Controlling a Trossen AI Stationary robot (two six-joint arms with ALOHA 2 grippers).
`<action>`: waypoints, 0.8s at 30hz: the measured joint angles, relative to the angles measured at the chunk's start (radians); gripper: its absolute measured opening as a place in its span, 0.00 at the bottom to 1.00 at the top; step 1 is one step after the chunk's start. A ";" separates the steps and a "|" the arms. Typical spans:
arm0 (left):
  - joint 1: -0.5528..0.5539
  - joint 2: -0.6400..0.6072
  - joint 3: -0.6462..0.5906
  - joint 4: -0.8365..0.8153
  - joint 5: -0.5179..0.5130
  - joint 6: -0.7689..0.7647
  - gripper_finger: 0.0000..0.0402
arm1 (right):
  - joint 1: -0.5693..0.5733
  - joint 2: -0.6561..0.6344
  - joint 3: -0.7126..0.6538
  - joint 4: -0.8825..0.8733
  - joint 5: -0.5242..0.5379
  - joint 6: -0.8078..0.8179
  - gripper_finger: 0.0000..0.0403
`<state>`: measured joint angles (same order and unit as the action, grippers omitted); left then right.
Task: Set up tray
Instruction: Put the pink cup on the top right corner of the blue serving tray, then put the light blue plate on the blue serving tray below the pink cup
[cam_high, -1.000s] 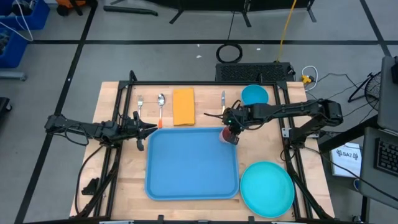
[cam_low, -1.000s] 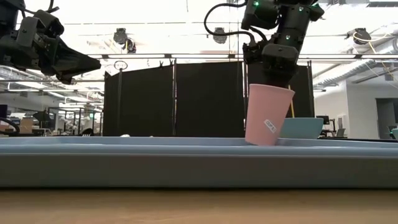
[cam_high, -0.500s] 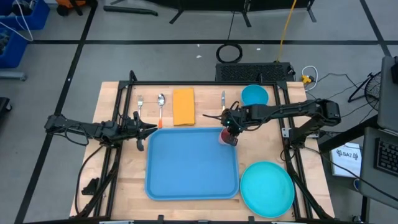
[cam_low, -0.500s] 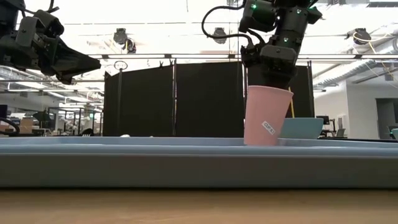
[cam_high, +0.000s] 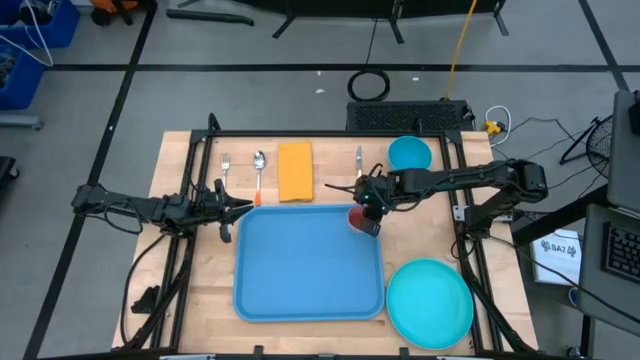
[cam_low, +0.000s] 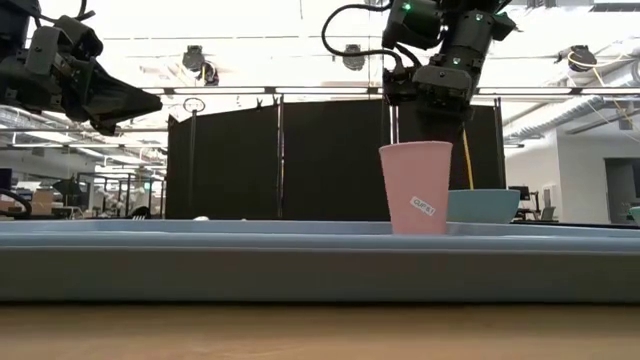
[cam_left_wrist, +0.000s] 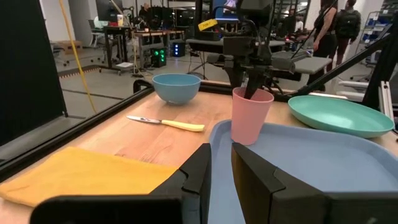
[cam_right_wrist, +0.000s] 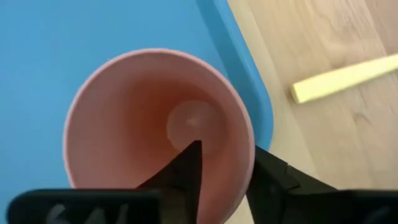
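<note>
The blue tray (cam_high: 308, 262) lies in the middle of the table. A pink cup (cam_high: 360, 219) stands upright on its base in the tray's far right corner; it also shows in the low view (cam_low: 415, 188) and the left wrist view (cam_left_wrist: 250, 115). My right gripper (cam_right_wrist: 227, 155) is over the cup, pointing down and a little open. One finger (cam_right_wrist: 186, 165) is inside the cup and one (cam_right_wrist: 270, 177) is outside its rim. My left gripper (cam_high: 246, 205) hovers a little open and empty by the tray's far left corner. My right gripper stands astride the cup's rim (cam_right_wrist: 247, 146) from above, one finger inside and one outside. The inside finger stands apart from the wall. The outside finger is right at the rim; whether it touches I cannot tell. The cup stands on the tray, upright.
Beyond the tray's far edge lie a fork (cam_high: 226, 163), a spoon (cam_high: 259, 165), an orange napkin (cam_high: 295, 170) and a yellow-handled knife (cam_high: 359, 160). A small blue bowl (cam_high: 409, 153) stands at the far right. A round turquoise plate (cam_high: 430, 303) lies at the near right.
The pink cup has gone from tilted, resting on one edge of its base, to upright and flat on the tray. It has shifted a little toward the table's left. My right gripper has moved with it, a little toward the left.
</note>
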<state>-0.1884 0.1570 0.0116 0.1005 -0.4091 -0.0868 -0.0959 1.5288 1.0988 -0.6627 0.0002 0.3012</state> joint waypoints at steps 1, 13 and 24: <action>0.000 0.000 0.000 0.000 0.000 0.000 0.17 | 0.000 0.000 0.002 0.007 0.000 -0.001 0.28; 0.000 0.000 0.000 0.000 0.000 0.001 0.17 | -0.001 -0.021 0.067 -0.003 0.060 -0.037 0.32; 0.000 0.000 0.000 -0.003 0.000 0.003 0.17 | 0.043 -0.288 0.076 -0.124 0.071 0.055 0.32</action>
<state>-0.1886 0.1570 0.0116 0.0974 -0.4091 -0.0837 -0.0534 1.2410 1.1751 -0.7863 0.0710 0.3565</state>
